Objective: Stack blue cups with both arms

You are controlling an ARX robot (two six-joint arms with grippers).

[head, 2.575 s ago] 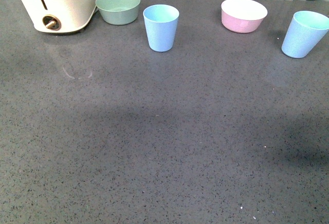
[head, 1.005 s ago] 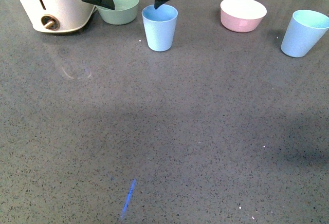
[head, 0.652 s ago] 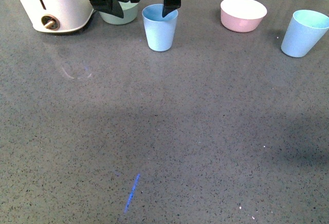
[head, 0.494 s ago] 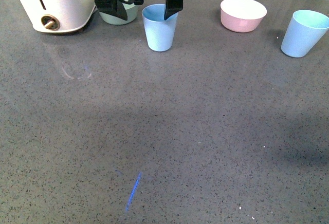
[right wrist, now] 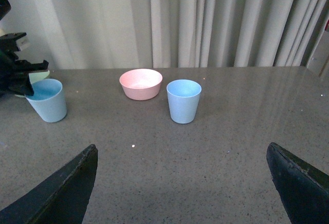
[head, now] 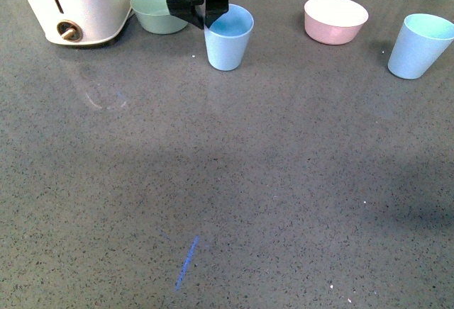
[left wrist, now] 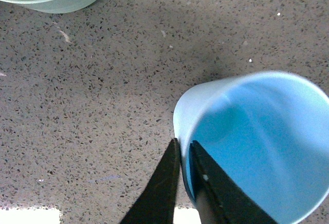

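Left end effector (head: 206, 17) is pinched narrow on the rim of the blue cup (head: 228, 38), one finger inside and one outside, cup standing on the tabletop (head: 227, 181) near the green bowl (head: 157, 13). The other blue cup (head: 418, 47) sits well apart, beyond the pink bowl (head: 335, 20). Right end effector (right wrist: 181, 149) is spread wide, gripping nothing.

Pale matte blue on the left cup (head: 228, 38), brighter sky blue inside. Same pale blue on the right cup (head: 420, 48), minty at the inner rim. Muted sage on the green bowl (head: 157, 15). Soft rose outside and white inside on the pink bowl (head: 335, 22). Dark grey with fine black and white speckles across the countertop (head: 227, 181), plus one thin blue streak (head: 186, 262). Cream on the appliance (head: 78, 4), brown and brass on its knob (head: 69, 32). Black on the left gripper (head: 206, 22) and right gripper (right wrist: 181, 149). Off-white with grey fold shadows on the curtains (right wrist: 216, 23).
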